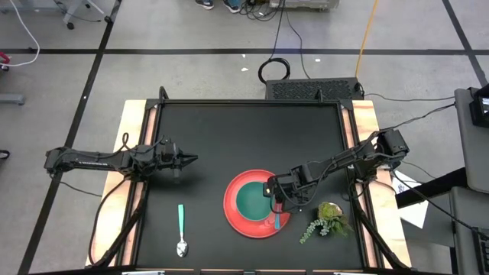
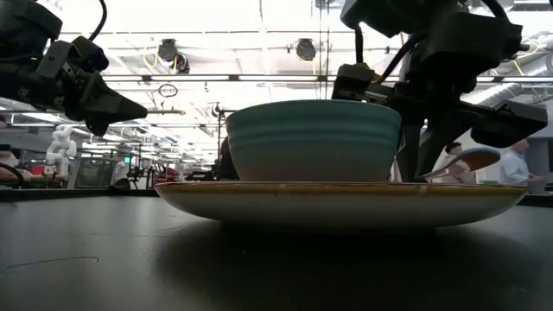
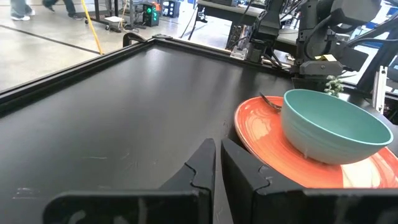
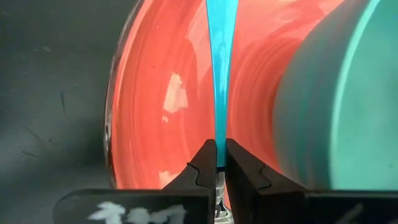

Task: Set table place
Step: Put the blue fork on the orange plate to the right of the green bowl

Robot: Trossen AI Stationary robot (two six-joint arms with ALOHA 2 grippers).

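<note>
The red plate [image 1: 238, 218] lies on the black table [image 1: 229, 130], right of middle and near the front edge, with the green bowl [image 1: 250, 200] standing in it. My right gripper [image 1: 276, 202] is over the plate's right part, beside the bowl, shut on the teal-handled fork [image 1: 276, 222]. The teal-handled spoon [image 1: 181, 229] lies flat on the table left of the plate. My left gripper [image 1: 192, 160] is shut and empty, above the table left of the plate and farther back. My right gripper pinches the fork's teal handle at its narrow end [image 4: 217, 149] between its two fingers, coming from above. The handle runs from the fingers toward the table's near edge, over the plate beside the bowl. Whether the fork rests on the plate, I cannot tell.
A leafy plant sprig [image 1: 325, 221] lies on the table just right of the plate. Pale wooden strips [image 1: 364, 122] run along both side edges. Bare tabletop stretches across the far half [image 3: 124, 106].
</note>
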